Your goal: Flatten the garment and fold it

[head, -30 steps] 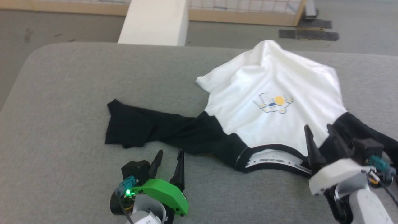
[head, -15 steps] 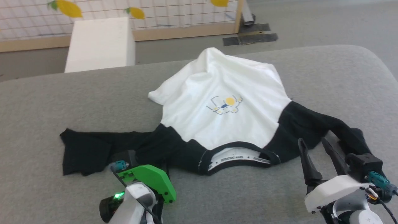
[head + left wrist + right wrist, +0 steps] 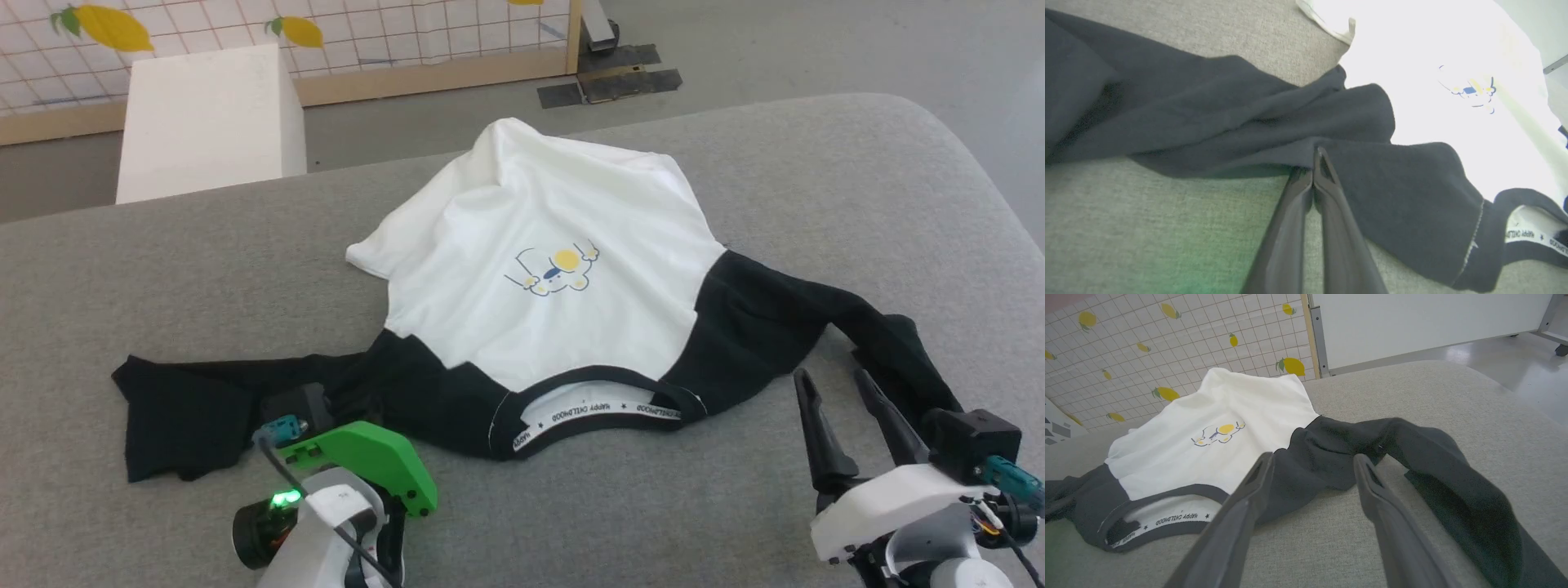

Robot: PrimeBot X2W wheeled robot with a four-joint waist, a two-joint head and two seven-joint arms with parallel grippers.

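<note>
Since the earlier frame, the left gripper (image 3: 1315,163) has come forward off the bare table (image 3: 163,261) onto the black cloth and closed. The head camera has also swung, so the sideways shift of the whole scene is not a move of the garment (image 3: 539,220).

Left to right: the left sleeve (image 3: 188,400) lies stretched out and partly doubled over at its cuff end. The left gripper pinches a ridge of black cloth near where this sleeve meets the shoulder, its fingers pressed together on the fold. The white body (image 3: 571,188) lies face up but rumpled, the print (image 3: 555,269) at centre and the collar (image 3: 596,408) towards the robot. The right sleeve (image 3: 890,343) is bent and bunched. The right gripper (image 3: 833,377) hovers just beside it with its fingers spread, holding nothing.

Step in hand, as judged: flattening, not yet folding. One side is seized; the other is only approached.

The next move appears to call for the right gripper to close on the right shoulder or sleeve. Both arms would then draw outward together to take the slack out of the body. A pull by the left gripper alone would likely drag the garment sideways across the table.
</note>
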